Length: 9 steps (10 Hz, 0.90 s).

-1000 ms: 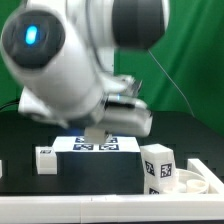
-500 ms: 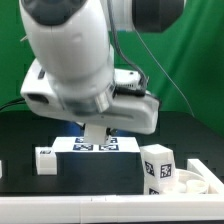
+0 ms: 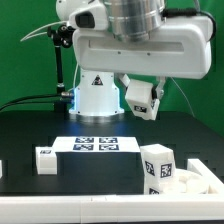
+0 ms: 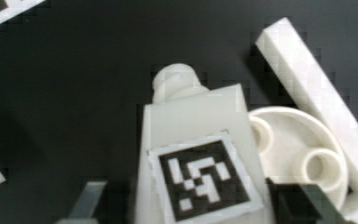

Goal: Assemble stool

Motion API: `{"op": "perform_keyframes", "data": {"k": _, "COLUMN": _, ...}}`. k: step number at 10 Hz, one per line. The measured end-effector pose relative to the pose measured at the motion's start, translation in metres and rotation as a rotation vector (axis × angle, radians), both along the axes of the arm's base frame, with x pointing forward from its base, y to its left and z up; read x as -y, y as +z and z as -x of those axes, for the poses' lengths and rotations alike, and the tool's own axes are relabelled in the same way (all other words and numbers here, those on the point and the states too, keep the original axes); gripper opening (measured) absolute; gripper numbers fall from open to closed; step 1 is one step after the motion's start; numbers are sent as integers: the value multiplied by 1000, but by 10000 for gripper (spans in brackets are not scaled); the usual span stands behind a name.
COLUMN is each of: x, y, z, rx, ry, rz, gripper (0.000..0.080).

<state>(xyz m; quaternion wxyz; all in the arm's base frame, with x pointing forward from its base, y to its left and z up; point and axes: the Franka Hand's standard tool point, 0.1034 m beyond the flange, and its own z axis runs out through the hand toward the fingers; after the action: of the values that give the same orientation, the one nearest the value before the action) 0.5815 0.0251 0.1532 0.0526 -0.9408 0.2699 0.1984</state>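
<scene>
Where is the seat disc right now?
At the exterior view's lower right, the seat disc lies beside a tagged leg, right of the marker board.

A lab: green backdrop (image 3: 20, 70), black table (image 3: 30, 128), tagged marker board (image 3: 95, 144)

The exterior camera sits low by the front edge of the black desk (image 3: 30, 125), facing across it to the arm's base (image 3: 97, 95) and the green curtain (image 3: 20, 70), so near that the arm runs off the top of its picture. The wrist camera peers steeply down past the jaws, very close over a tagged leg (image 4: 194, 150), the seat (image 4: 309, 135) and a rail (image 4: 318, 65). Both views share that leg (image 3: 158, 165) and seat (image 3: 192, 182), at the exterior view's right.
</scene>
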Motion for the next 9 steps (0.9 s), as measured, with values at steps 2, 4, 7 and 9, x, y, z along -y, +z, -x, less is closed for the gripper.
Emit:
{"op": "perform_keyframes", "data": {"k": 2, "x": -6, "y": 1, "z": -12, "rx": 129, "ry": 8, "rz": 45, "gripper": 325}}
{"op": "perform_keyframes", "data": {"k": 4, "x": -16, "y": 2, "z": -23, "rx": 260, "ry": -12, "rz": 77, "gripper": 325}}
{"op": "perform_keyframes", "data": {"k": 7, "x": -69, "y": 13, "z": -56, "rx": 550, "ry": -125, "rz": 138, "gripper": 325}}
{"op": "perform_keyframes", "data": {"k": 9, "x": -93, "y": 12, "z": -60, "rx": 627, "ry": -154, "rz": 164, "gripper": 325}}
